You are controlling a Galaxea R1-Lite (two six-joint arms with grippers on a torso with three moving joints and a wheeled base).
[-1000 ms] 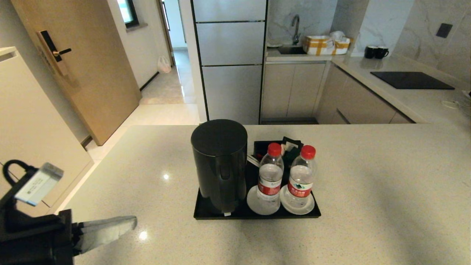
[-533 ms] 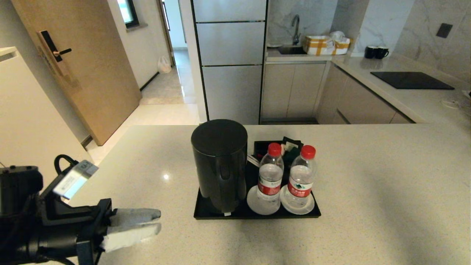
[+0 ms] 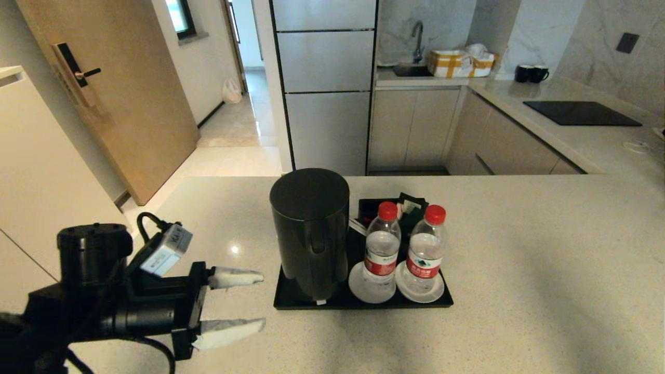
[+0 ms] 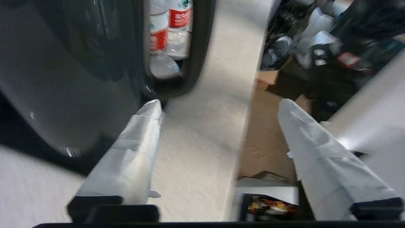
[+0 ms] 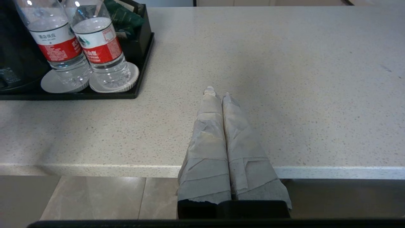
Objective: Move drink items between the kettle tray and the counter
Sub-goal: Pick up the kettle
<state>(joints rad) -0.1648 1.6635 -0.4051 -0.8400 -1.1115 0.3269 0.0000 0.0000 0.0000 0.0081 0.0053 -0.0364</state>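
kettle (image 3: pixel 309 234) on tray (image 3: pixel 291 300), left | bottles (image 3: pixel 381 246) right — on saucers (image 3: pixel 363 291) | tray on counter (image 3: pixel 519 291)

The kitchen is evenly and softly lit, with daylight coming through the doorway behind. Small bright glints sit on the glossy counter (image 3: pixel 519 249), and a broad, faint shadow falls across its right part. The kettle (image 3: pixel 310 234) reads as a dark, nearly featureless mass. The head view is sharp, with straight lines bowing a little at the edges. The left wrist view is smeared by motion blur; the right wrist view is crisp.
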